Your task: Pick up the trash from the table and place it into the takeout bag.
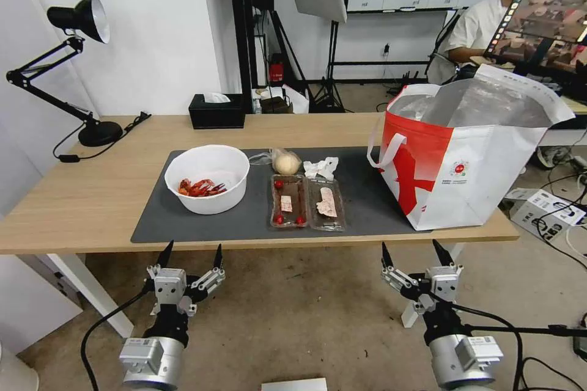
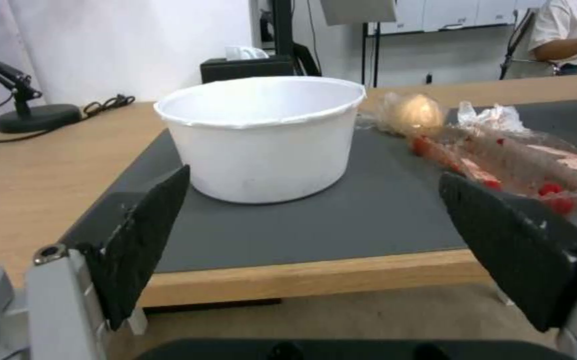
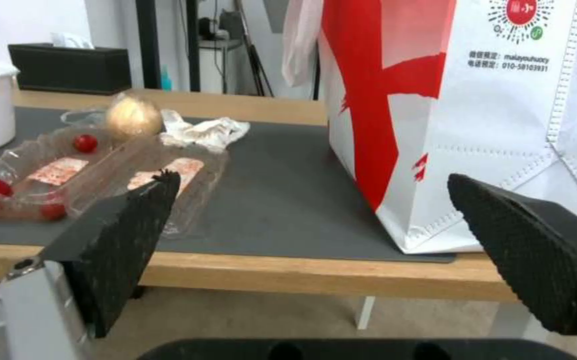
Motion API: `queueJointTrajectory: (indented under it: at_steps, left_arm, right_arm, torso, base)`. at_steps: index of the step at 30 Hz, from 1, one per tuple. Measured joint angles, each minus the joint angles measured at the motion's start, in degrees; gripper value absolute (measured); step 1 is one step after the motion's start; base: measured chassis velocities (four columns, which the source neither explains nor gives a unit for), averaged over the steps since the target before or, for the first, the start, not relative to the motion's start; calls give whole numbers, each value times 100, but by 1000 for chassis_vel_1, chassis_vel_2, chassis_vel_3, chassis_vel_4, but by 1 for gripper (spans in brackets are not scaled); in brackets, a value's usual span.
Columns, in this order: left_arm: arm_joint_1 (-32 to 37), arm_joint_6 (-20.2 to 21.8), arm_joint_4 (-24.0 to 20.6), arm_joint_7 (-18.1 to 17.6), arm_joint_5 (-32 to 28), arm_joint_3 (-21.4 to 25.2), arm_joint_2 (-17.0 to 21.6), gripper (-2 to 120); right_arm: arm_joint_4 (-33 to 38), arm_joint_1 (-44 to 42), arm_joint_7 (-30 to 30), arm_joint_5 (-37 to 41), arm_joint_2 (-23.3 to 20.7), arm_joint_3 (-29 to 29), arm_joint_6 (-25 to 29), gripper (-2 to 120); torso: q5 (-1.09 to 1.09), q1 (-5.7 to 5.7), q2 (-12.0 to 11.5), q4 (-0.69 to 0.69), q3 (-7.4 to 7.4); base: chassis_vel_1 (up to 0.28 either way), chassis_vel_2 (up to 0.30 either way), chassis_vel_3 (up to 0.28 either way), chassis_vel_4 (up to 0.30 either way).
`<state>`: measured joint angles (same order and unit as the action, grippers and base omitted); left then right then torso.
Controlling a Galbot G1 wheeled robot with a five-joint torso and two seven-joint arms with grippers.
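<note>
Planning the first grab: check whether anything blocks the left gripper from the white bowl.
Nothing visible does. The left gripper is open just short of the table edge, above table height, and the bowl sits just beyond on the mat, with bare mat before it. The plastic tray lies beside the bowl.

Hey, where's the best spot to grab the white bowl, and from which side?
Probably the bowl's thin rim on its near side, from above with the open left gripper: the wall is too wide to span, the mouth is open, and the shells lie low inside.
</note>
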<state>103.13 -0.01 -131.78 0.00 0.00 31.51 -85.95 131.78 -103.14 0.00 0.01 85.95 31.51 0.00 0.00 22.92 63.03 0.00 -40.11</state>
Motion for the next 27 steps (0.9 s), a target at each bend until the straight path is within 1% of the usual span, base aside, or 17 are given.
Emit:
queueJointTrajectory:
  at_steps: [19, 22, 23, 25, 26, 27]
  left_arm:
    - [0, 0, 0, 0, 0, 0, 0, 100]
    - [-1, 5, 0, 1, -9, 1, 1, 100]
    - [-4, 25, 0, 0, -29, 10, 3, 100]
    - [-46, 261, -71, -52, -209, 83, 31, 100]
    - [-46, 261, -71, -52, -209, 83, 31, 100]
    - [-78, 415, -124, -91, -325, 133, 50, 100]
  right_arm:
    - [0, 0, 0, 0, 0, 0, 0, 100]
    - [5, 19, 0, 46, -52, 9, -57, 100]
    - [22, 75, 7, 157, -173, 49, -207, 100]
    - [86, 234, 26, 461, -502, 157, -608, 100]
    - [86, 234, 26, 461, -502, 157, -608, 100]
    - [109, 295, 34, 577, -628, 198, -763, 100]
  torso:
    - [0, 0, 0, 0, 0]
    - [1, 0, 0, -1, 0]
    - [0, 0, 0, -1, 0]
    - [0, 0, 0, 0, 0]
    - [0, 0, 0, 0, 0]
    - [2, 0, 0, 0, 0]
  base:
    - [0, 0, 0, 0]
    - [0, 0, 0, 0]
    - [0, 0, 0, 0]
    - [0, 0, 0, 0]
    - [0, 0, 0, 0]
    - [0, 0, 0, 0]
